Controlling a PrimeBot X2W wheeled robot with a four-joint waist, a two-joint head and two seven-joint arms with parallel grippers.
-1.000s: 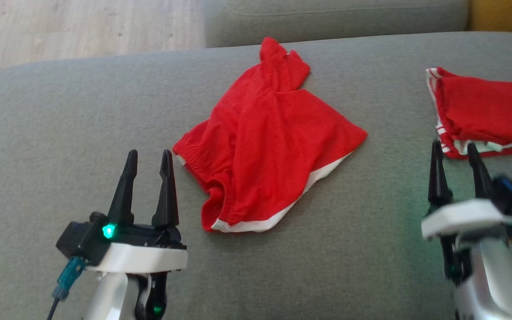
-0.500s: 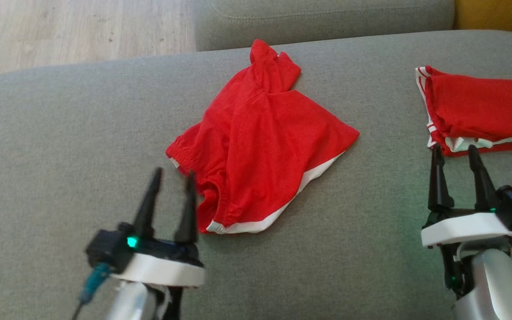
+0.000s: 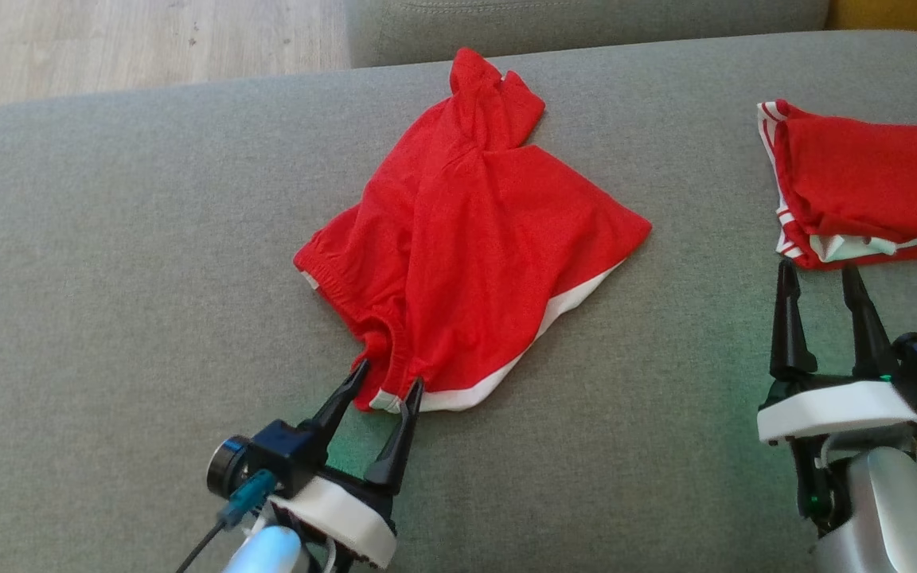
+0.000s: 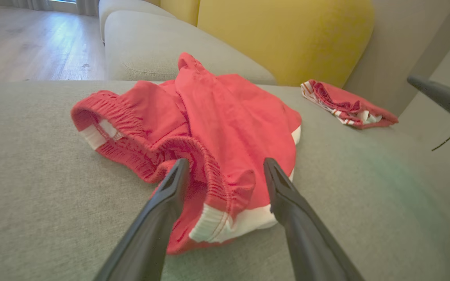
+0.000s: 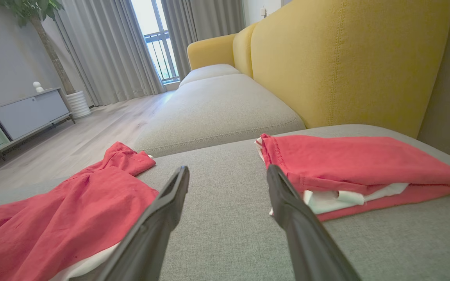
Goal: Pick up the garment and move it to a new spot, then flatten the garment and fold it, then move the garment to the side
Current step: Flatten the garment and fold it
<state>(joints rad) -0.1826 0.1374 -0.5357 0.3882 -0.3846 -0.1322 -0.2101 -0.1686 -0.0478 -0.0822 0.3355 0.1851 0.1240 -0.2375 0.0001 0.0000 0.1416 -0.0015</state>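
**Now poised: left claw straddles the near corner of the shorts**

Fingers apart and gripping nothing, the left claw [image 3: 390, 376] sits low over the grey sofa cushion [image 3: 108, 239], its two tips on either side of the nearest corner of the red garment [image 3: 474, 239]. The left wrist view shows what lies between them: a bunched fold of the elastic waistband and the white hem, raised a little off the cushion. The cloth is inside the gap but not pinched.

From that corner the garment runs up and away from the claw, its long axis slanting toward a crumpled peak near the cushion's far edge. It lies rumpled in the middle of the cushion.

The right claw [image 3: 817, 269], also spread and empty, hovers well apart from the garment. It is just short of a second red piece [image 3: 864, 183] lying folded at the right. The left arm is clearly the nearer one, so the pick-up likely calls for closing on the waistband fold and lifting.
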